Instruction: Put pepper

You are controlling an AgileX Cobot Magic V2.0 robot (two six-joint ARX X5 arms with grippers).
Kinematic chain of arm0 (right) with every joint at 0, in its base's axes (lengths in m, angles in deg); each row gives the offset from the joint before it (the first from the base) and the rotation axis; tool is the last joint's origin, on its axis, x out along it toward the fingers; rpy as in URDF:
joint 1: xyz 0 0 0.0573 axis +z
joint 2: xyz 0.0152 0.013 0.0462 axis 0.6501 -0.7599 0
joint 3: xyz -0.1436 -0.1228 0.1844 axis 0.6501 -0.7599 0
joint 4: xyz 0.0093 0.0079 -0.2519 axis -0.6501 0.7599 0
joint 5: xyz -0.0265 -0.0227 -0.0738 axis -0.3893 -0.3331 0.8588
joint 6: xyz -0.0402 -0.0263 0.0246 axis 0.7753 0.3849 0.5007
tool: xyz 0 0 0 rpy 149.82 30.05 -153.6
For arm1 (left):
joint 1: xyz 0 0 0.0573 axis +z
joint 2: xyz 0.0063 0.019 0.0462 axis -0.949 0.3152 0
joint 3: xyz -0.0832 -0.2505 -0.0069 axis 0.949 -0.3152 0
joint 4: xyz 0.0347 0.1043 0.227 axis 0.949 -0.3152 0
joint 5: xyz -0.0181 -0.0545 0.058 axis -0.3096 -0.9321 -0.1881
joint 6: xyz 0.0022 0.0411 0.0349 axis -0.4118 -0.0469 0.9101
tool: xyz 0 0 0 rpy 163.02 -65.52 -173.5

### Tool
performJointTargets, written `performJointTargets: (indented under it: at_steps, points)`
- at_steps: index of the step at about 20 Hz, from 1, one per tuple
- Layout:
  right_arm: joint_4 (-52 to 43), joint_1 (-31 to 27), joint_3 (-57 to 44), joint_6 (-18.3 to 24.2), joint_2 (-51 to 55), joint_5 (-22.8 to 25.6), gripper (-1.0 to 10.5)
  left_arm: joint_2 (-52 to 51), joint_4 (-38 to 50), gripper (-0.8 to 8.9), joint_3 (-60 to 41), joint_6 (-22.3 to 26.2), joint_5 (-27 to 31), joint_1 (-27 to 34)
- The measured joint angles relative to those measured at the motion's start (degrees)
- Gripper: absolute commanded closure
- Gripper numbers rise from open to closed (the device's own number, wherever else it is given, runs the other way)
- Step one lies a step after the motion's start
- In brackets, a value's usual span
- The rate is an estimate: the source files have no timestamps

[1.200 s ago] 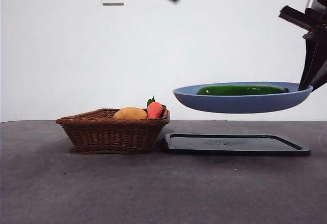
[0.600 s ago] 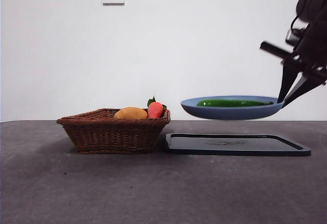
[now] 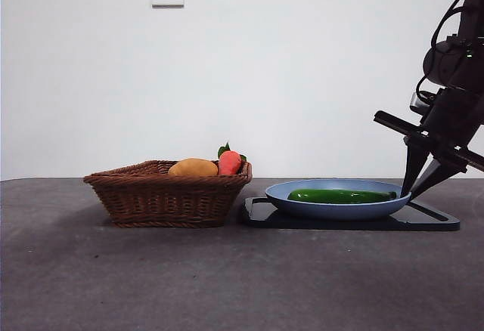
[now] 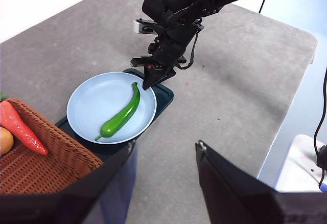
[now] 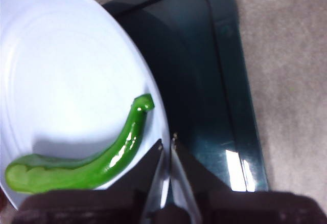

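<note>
Right end effector (image 3: 420,192) is down low at the far right of the bench (image 3: 227,278), clenched on the rim of the blue plate (image 3: 333,208). In its own wrist shot the two jaws sit pinched almost together with the plate's edge between them. That plate is sitting on the black tray (image 3: 435,218), and the pepper (image 3: 340,196) lies flat across the plate, long and glossy green, with its curved thin end toward the gripped side. You can see the same thing from above in the left wrist view: pepper (image 4: 121,115) stretched across the plate (image 4: 92,106), other arm's end effector (image 4: 152,82) on the rim.

Left end effector (image 4: 166,157) hangs high over the bench with its jaws partly open, nothing in them.

Wicker basket (image 3: 162,195) sits just beside the tray, holding a yellow-orange fruit (image 3: 192,168) and a red-orange one with green leaves (image 3: 229,162).
</note>
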Motion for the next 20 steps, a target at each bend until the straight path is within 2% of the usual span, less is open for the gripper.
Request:
performJointTargets:
  at_steps: [6, 10, 15, 20]
  points:
    - [0.44, 0.0, 0.02, 1.49, 0.0, -0.15, 7.7, 0.0, -0.09, 6.04, 0.0, -0.09, 0.0, 0.0]
    - [1.77, -0.61, 0.02, 2.58, 2.89, -0.07, 7.7, 0.0, -1.03, 6.04, 0.0, -0.09, 0.02, 0.0]
    - [9.09, -0.44, 0.28, 7.43, 19.61, -0.22, 7.8, 0.0, -1.51, 6.08, 0.0, -0.07, 0.02, 0.0]
    - [26.32, 6.01, 0.28, 14.6, 34.95, -0.46, 7.8, 0.0, -3.43, 6.08, 0.0, -0.07, 0.0, 0.0]
